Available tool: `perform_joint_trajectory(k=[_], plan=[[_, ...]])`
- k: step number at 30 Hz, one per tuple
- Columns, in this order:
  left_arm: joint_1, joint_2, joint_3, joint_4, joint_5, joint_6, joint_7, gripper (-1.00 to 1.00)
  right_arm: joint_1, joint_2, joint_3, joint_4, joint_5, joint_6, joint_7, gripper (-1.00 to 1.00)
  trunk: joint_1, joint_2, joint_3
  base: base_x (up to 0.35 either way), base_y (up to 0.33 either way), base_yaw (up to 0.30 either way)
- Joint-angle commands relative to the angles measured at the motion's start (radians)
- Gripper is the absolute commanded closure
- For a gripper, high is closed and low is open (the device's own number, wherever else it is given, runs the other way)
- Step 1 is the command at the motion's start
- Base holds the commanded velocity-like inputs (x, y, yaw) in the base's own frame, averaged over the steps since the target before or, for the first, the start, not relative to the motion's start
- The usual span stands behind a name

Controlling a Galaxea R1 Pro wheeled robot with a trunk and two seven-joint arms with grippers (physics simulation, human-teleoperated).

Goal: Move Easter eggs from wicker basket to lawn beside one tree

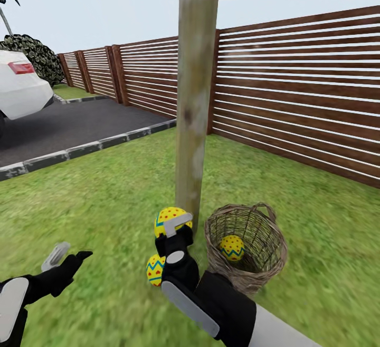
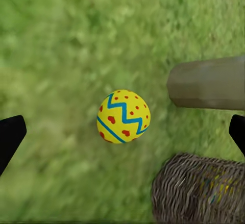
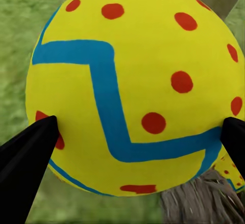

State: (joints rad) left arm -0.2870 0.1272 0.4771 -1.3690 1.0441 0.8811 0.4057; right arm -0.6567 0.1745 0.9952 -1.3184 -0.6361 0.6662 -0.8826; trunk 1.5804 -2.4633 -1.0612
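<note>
**Eggs at the foot of the tree, one left in the basket**

The lawn [image 1: 105,199] spreads to a slatted wooden fence [image 1: 295,88]. The tree [image 1: 196,88] rises mid-lawn, and the wicker basket [image 1: 266,254] sits just beside its foot with one Easter egg [image 1: 231,247] inside. The right gripper [image 1: 173,225] clamps a second egg [image 1: 168,216] near the trunk. A third egg [image 1: 155,270] lies on the grass. The left gripper [image 1: 68,257] hangs spread and empty.
</note>
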Motion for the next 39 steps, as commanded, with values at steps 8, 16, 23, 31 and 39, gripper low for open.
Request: perform_joint_trajectory(k=[8, 16, 23, 31, 39], plan=[[0.0, -0.007, 0.036, 0.017, -0.159, -0.001, -0.164, -1.0, -0.001, 0.0, 0.112, 0.179, -0.005, -0.186, -0.007, 1.0, 0.0, 0.0, -0.001, -0.14, 0.022, 0.0], [0.01, -0.052, 0.038, 0.05, -0.336, -0.001, -0.399, -1.0, 0.0, 0.0, 0.324, 0.431, 0.001, -0.549, -0.005, 1.0, 0.0, 0.0, -0.001, -0.056, 0.29, 0.0], [0.012, -0.136, 0.031, 0.093, -0.456, -0.05, -0.438, -1.0, 0.002, 0.0, 0.462, 0.62, 0.009, -0.912, -0.003, 1.0, 0.0, 0.0, -0.001, -0.001, 0.325, 0.0], [0.012, -0.139, 0.032, 0.129, -0.465, -0.055, -0.502, -1.0, 0.002, 0.0, 0.47, 0.654, -0.007, -0.966, 0.067, 1.0, 0.0, 0.0, -0.001, 0.06, 0.326, 0.0], [0.012, -0.09, 0.032, 0.197, -0.472, -0.053, -0.728, -1.0, 0.002, 0.0, 0.464, 0.72, -0.008, -0.965, 0.203, 1.0, 0.0, 0.0, -0.001, 0.005, 0.326, 0.0]])
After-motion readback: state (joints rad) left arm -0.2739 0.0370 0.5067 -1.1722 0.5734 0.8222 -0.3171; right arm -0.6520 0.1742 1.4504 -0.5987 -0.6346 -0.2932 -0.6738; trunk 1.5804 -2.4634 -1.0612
